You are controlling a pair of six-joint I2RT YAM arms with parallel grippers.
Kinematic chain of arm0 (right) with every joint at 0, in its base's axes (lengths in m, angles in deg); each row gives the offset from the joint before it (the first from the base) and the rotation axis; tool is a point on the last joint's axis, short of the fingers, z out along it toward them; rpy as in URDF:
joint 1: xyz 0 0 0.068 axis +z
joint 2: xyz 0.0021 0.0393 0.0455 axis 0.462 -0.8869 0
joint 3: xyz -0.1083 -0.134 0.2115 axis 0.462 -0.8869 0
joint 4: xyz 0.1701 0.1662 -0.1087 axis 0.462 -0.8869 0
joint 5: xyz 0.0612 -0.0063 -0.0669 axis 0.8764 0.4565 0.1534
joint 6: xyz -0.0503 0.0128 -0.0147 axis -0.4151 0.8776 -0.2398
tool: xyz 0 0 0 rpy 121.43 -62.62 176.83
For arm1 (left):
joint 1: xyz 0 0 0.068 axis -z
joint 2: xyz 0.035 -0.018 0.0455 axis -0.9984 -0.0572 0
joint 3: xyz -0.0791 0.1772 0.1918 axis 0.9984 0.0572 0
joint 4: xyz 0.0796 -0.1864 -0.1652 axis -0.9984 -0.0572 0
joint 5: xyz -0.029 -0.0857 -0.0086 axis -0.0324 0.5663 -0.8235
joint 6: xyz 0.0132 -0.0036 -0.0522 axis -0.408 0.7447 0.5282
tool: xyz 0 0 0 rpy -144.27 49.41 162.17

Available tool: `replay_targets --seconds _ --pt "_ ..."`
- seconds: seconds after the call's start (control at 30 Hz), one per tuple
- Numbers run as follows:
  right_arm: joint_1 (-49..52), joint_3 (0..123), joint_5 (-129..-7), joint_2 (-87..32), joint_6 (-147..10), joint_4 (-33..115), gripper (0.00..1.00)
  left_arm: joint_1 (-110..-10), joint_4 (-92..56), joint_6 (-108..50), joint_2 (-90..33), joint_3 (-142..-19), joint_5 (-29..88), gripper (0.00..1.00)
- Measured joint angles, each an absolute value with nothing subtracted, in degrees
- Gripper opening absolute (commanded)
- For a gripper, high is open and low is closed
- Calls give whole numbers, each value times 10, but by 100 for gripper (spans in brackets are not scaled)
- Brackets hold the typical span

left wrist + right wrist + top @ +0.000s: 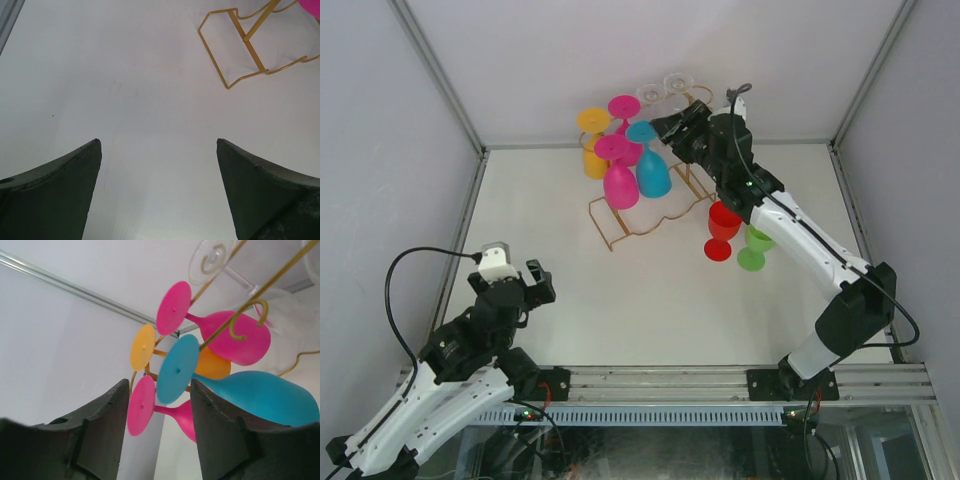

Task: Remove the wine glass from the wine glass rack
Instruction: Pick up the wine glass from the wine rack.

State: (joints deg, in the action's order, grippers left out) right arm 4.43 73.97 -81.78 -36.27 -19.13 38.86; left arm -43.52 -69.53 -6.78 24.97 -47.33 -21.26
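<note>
**A:** Fig. key, pls. Where does the rack (257, 23) sit?

**B:** Gold wire rack, far centre of the worktop (650, 300), close to the back wall. Glasses hang from its top rails, foot up, bowl down. The blue glass (653, 175) is on the R side, w/ a pink glass (620, 187) just L of it. A second pink glass (625, 106) and an orange glass (594, 162) hang behind those. Two clear glasses (665, 88) are at the far end.

**A:** And the R arm?

**B:** It reaches across to the top of the rack. The R fingers (100, 430) are parted and grasp nothing. In the wrist view, the blue glass's round foot shows in the gap btwn them, just past the tips. Contact w/ that foot: cannot tell.

**A:** L arm?

**B:** Near-L part of the worktop, well apart from the rack. The L fingers (55, 190) are spread wide, released, w/ worktop seen btwn them. A corner of the rack's base shows at upper R of that view.

**A:** Anything standing off the rack?

**B:** A red glass (723, 225) and a green glass (755, 245) stand on the worktop just R of the rack. They are side by side, partly under the R arm.
</note>
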Motion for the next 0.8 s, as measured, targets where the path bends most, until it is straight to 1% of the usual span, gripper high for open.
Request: replay_targets --seconds 0.27,0.6,0.73,0.8 --pt "33 740 -795 -403 -147 372 48 -435 -695 -68 250 -473 -205 100" --pt "24 740 -798 -404 -138 373 48 -435 -695 -68 250 -473 -204 100" --pt "21 740 -796 -404 -137 372 46 -435 -695 -68 250 -473 -204 100" --pt "21 740 -794 -405 -136 372 43 -435 -695 -68 250 -473 -204 100"
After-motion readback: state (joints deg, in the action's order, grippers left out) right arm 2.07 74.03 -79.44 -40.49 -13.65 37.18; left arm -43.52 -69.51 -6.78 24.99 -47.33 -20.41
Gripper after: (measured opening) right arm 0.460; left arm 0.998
